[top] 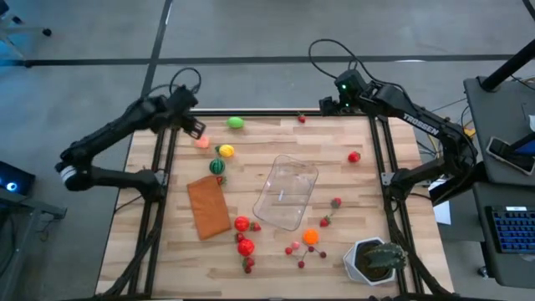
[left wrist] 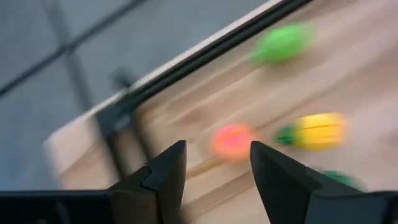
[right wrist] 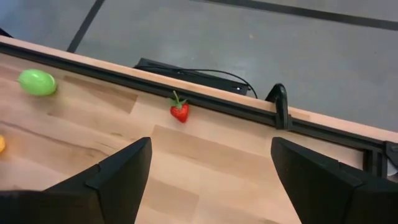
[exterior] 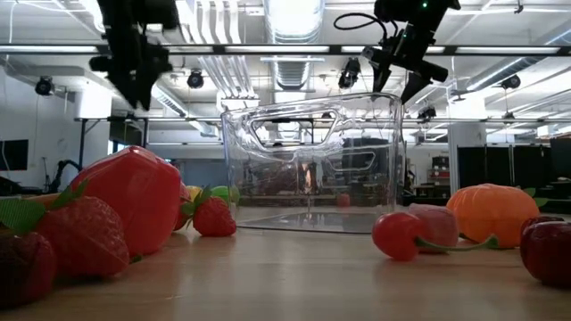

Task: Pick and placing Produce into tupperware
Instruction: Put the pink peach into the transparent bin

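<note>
**Left gripper lining up on the pink piece at the worktop's far corner**

My left gripper (left wrist: 214,177) has its fingers apart and holds nothing; between them, farther off, I see the pink fruit (left wrist: 232,141), with the yellow fruit (left wrist: 318,130) just beside it and the green fruit (left wrist: 283,43) beyond. The pink fruit sits close to the worktop (top: 384,217) edge, so I judge a sloppy close could nudge it off or knock the yellow neighbour. My right gripper (right wrist: 211,180) waits spread wide and empty over the far rail, a small strawberry (right wrist: 180,111) ahead of it. The tupperware (top: 287,191) stands mid-worktop, apparently empty and well apart from the pink fruit; the carry could lose a round, slippery piece.
</note>
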`<state>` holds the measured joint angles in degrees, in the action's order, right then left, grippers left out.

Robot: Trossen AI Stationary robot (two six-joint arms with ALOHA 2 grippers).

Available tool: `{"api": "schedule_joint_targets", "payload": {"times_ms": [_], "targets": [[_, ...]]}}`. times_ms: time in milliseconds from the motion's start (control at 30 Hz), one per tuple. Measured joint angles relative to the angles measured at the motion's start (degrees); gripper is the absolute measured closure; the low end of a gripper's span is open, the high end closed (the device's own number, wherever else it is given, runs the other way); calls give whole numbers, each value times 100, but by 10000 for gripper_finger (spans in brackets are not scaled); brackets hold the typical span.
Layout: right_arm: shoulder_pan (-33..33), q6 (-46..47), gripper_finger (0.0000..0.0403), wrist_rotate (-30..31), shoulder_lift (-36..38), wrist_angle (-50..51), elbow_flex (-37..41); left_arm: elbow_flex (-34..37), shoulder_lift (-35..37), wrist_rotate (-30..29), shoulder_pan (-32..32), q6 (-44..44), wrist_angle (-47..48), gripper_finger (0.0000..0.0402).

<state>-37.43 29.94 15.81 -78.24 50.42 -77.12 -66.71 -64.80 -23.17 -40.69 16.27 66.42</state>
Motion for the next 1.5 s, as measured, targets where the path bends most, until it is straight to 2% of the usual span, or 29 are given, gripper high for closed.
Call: {"api": "schedule_joint_targets", "payload": {"times_ms": [167,467,633,767,833,1000,1133,1367,1433,1500], "targets": [[2,-1,80,9,11,-20,-38,-96,-479,30,-634,-57,121,237],[2,-19,80,26,11,2,-38,-23,-1104,31,-613,-472,162,237],[2,-150,80,26,11,30,-38,-23,-1447,81,-607,-1412,167,237],[-4,-319,80,72,11,32,-38,-6,-1710,1024,-608,-2525,194,237],[-9,-433,80,71,11,37,-38,26,-1835,1244,-596,-2963,215,237],[-10,-500,80,73,11,41,-38,62,-2142,1053,-611,-3941,214,237],[-9,-906,80,74,11,39,-38,62,-2340,901,-607,-4681,237,237],[-9,-1056,80,73,11,37,-38,61,-2791,463,-606,-4728,174,237],[-9,-1068,80,73,11,37,-35,61,-2884,470,-605,-4725,171,237],[-9,-1072,80,72,11,37,-35,51,-2949,723,-609,-4722,163,237]]}}
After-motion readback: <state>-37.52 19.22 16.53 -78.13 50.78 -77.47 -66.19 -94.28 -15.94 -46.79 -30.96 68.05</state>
